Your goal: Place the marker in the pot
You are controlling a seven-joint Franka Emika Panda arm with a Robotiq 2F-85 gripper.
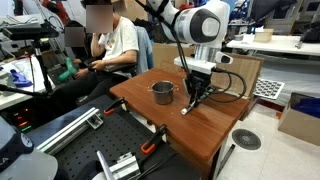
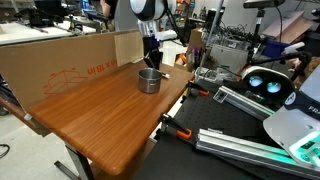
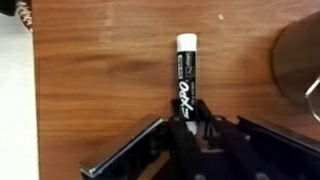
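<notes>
Grey steel small round pot [image 1: 162,92] just alongside; slim black white-ended marker [image 3: 183,80] clenched in jaws, close above brown wooden worktop [image 1: 215,130]. Just grasped. Next: raise, centre over rim, let go.

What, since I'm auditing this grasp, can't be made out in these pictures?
Pot: wrist view, blurred and cut by the right edge; inside unseen.
Marker: wrist view, rear end hidden within the claw.
Marker tip touching the table: both exterior views, too small to tell.
</notes>
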